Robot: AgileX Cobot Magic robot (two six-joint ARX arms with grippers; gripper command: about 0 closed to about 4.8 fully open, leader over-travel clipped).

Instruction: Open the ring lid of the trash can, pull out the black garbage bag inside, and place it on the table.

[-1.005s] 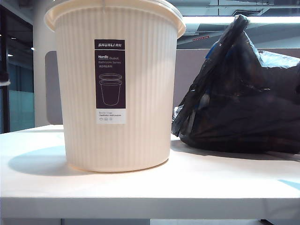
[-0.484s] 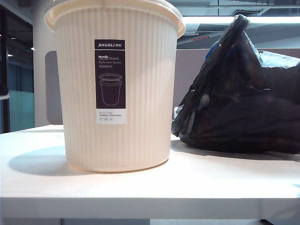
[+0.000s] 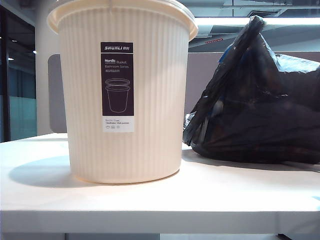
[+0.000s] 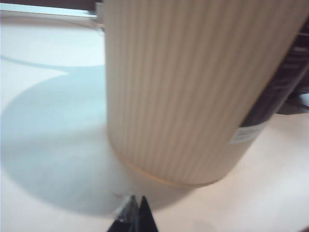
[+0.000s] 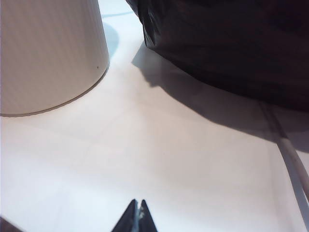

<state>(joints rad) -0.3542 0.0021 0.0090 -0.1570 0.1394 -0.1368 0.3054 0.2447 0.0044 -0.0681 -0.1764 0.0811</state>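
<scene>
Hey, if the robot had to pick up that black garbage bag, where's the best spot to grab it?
Probably the bunched peak at the top of the black garbage bag, approached from above. The plastic gathers into a narrow ridge there, while the body below is wide and slack on the table. Both the left gripper and right gripper sit low, jaws shut.

Background stuff only: grey partition panel (image 3: pixel 200 75) at the back, bright ceiling light strip (image 3: pixel 280 21) above it, pale pillar (image 3: pixel 45 75) and dark glass wall (image 3: pixel 20 100) off at the edge. Can't place any of those against either pincer from that angle. Closer in, spotted a thin pale strip (image 5: pixel 292 154), cord or seam, can't tell, well apart from the right pincer (image 5: pixel 139 212), ahead and off to its side. Also a dark blurry band (image 4: pixel 48 4) far ahead of the left pincer (image 4: pixel 136 212).
</scene>
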